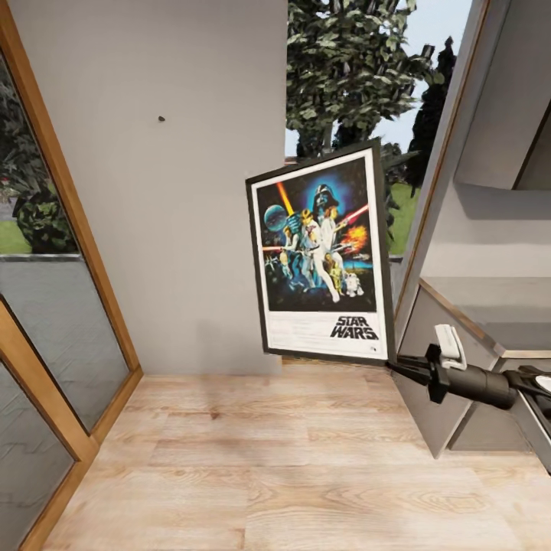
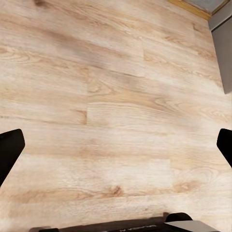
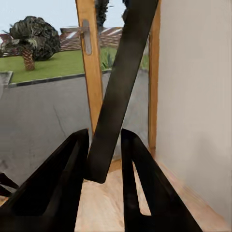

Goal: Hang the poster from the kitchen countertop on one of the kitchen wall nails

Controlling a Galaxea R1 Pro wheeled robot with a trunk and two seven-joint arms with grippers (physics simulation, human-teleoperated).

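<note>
The poster (image 1: 321, 256) hangs upright in the air, slightly tilted, with its black frame, white border and "STAR WARS" logo facing me. My right gripper (image 1: 396, 366) is shut on its lower right corner. In the right wrist view both black fingers (image 3: 63, 183) pinch the poster's dark frame edge (image 3: 123, 72), seen edge-on. A small dark wall nail (image 1: 161, 119) sticks out of the grey wall, up and to the left of the poster. My left gripper (image 2: 116, 147) is open over the bare wooden floor, its fingertips (image 2: 9, 150) far apart. The grey countertop (image 1: 497, 310) lies at the right.
A glass door with a wooden frame (image 1: 53, 252) runs along the left. The grey wall panel (image 1: 176, 229) stands straight ahead, with trees visible beyond its right edge. Light wooden floor (image 1: 268, 459) spreads below. Grey cabinet sides (image 1: 428, 383) close off the right.
</note>
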